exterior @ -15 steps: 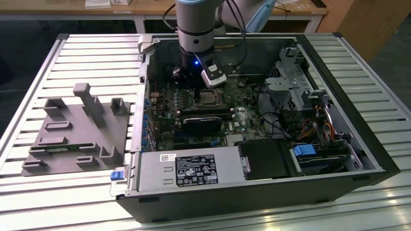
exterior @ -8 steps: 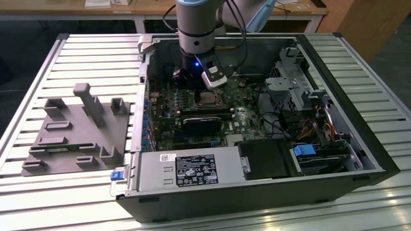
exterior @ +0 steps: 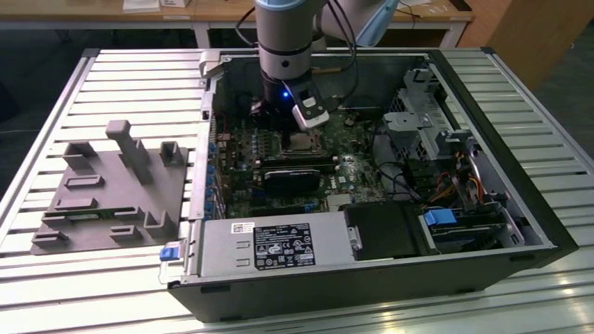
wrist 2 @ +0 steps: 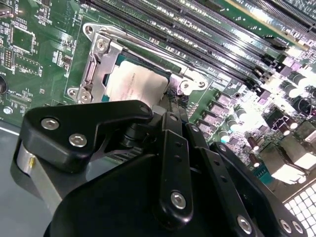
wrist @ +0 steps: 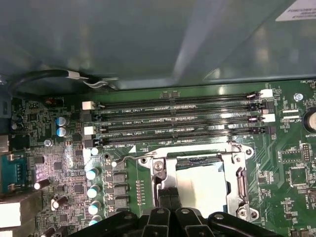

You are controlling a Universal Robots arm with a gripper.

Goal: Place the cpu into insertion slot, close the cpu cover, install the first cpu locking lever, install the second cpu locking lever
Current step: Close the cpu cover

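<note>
The cpu (wrist 2: 132, 81) lies flat in the insertion slot (wrist: 232, 163), its pale silver top (wrist: 201, 185) showing in both wrist views. The cpu cover (wrist 2: 96, 64) is down around it as a silver frame (wrist: 239, 185). A thin locking lever (wrist 2: 148, 47) runs along one side of the socket and ends in a hooked tab (wrist 2: 186, 86). My gripper (wrist: 168, 198) is shut, its black fingertips (wrist 2: 170, 106) together at the socket corner, a short way from that tab. I cannot tell whether they touch the lever. In the exterior view the arm reaches down into the case over the socket (exterior: 302, 144).
Long black memory slots (wrist: 177, 118) run beside the socket. A black module (exterior: 292, 177) sits just in front of it. The power supply (exterior: 278, 247), drive cage (exterior: 427, 125) and cables (exterior: 408, 184) crowd the case. A grey fixture (exterior: 111, 188) lies at the exterior view's left.
</note>
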